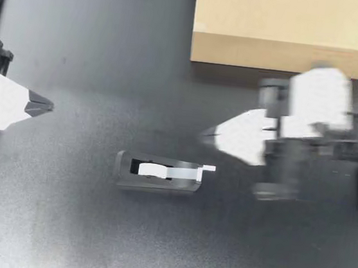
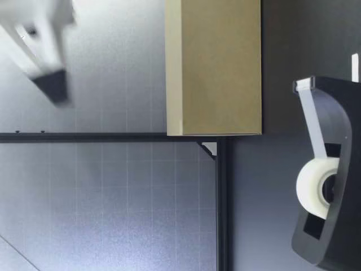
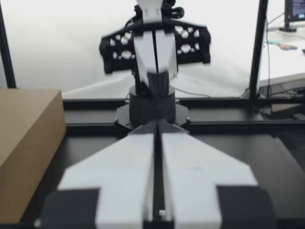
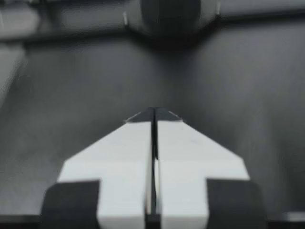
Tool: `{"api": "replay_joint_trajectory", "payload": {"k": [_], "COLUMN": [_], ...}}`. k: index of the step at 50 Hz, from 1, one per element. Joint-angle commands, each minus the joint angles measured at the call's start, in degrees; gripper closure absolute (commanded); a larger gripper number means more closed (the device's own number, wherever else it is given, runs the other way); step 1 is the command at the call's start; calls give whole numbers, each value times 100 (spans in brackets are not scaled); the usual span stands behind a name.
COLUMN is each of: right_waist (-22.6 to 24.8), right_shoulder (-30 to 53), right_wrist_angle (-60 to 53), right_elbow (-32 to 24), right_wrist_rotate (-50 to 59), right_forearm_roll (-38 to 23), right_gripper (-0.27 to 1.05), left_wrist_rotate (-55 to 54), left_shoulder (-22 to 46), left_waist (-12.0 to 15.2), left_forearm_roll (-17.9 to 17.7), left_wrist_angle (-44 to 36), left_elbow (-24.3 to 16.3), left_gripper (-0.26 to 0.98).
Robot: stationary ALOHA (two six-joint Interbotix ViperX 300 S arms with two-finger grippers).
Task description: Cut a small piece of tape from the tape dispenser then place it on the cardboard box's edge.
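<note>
Two claws are in play, and both have their fingers pressed together on nothing. My left claw sits at its own side of the dark table, well apart from the work. My right claw is near the middle, its tip high above the cutter end of the black plastic tape dispenser without touching it. Each wrist view shows the same closed, empty state: left claw, right claw.

Step in hand, as I judge it: bring the right claw onto the free tape end.
1. Part the fingers before the last approach. Closed fingers would only push the tab.
2. Line the tip up with the short white tape tab, which projects past the cutter toward my right arm.
3. Pinch the tab alone and stay off the dispenser body. The body looks light and may slide.
4. Bring the left claw in to steady the body if it shifts during the pull.

The dispenser stands upright near the table's middle, well apart from the brown cardboard box at the far edge. In the low view the dispenser carries a white tape roll in its rear half. A strip runs from the roll up to the cutter. No tape is on the box yet.
</note>
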Motion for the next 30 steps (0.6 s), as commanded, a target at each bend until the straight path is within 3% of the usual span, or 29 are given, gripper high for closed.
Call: {"api": "replay_joint_trajectory", "payload": {"k": [1,15,30], "right_waist": [-18,-26,-501], "right_shoulder": [510,1600,1890], "right_wrist_angle": [1002,3340,4184], "right_elbow": [-721,-1846,-2171], "right_wrist_rotate": [0,-35,-185], "right_forearm_roll": [9,9,229], "right_gripper": [89,89,88], "left_wrist_rotate": [-26,-97,-114], "left_shoulder": [53,79,88], "left_waist": [-18,-26,-18], "left_forearm_roll": [0,0,-62], "left_wrist_angle": [-53,-53,-79], "left_elbow": [-62,44,123], "left_gripper": [85,85,85]}}
